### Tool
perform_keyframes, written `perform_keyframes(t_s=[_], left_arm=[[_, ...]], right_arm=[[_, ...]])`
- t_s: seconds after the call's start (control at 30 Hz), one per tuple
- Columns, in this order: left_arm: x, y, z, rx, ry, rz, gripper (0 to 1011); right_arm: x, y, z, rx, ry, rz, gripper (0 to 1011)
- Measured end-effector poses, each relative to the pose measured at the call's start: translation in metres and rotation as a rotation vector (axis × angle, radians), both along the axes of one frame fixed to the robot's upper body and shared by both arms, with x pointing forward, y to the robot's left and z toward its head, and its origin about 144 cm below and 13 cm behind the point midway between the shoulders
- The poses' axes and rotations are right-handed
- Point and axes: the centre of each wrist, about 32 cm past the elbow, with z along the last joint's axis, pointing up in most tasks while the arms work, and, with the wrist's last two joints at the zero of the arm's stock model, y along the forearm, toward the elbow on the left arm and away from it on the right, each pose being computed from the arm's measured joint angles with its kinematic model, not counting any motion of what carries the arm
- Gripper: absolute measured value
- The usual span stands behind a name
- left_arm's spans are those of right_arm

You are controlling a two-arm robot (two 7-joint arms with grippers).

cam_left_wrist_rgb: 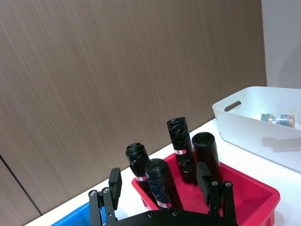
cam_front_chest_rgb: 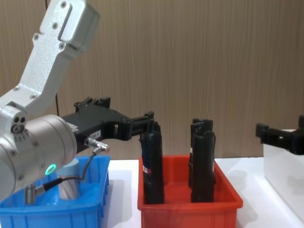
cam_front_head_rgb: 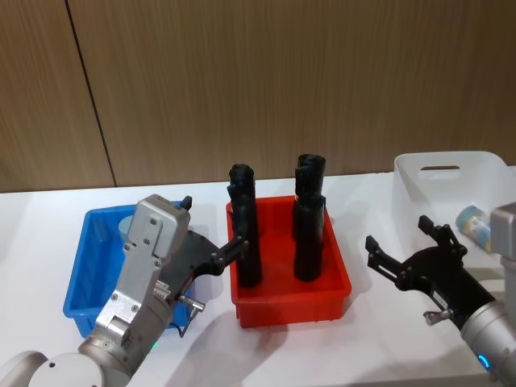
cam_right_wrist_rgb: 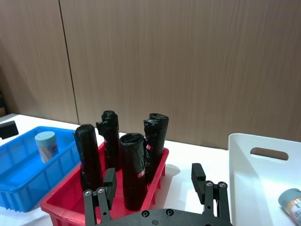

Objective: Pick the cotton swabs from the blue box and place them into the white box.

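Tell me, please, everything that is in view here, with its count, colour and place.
cotton swabs: two tubs, clear with pale blue lids; one upright in the blue box, one lying in the white box
blue box: one, bright blue, table's left
red box: one, red, middle
black rolls: four, black, upright in the red box
white box: one, translucent white, right
table: one, white
wall: brown wood panels, behind
left gripper: black, open, between blue and red boxes
right gripper: black, open, between red and white boxes
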Motion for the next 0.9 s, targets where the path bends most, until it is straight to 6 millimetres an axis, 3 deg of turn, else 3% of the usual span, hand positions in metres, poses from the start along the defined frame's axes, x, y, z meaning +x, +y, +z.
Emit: perform_keyframes(t_s=[0.27, 0.9], left_arm=[[0.0, 0.0, 0.0, 0.0, 0.0, 0.0, 1004], [0.0, 0.0, 0.0, 0.0, 0.0, 0.0, 1004]], right_arm=[[0.024, -0.006, -0.006, -0.016, 0.016, 0.055, 1002], [0.103, -0.025, -0.012, -0.013, 0.09, 0.222, 1002]])
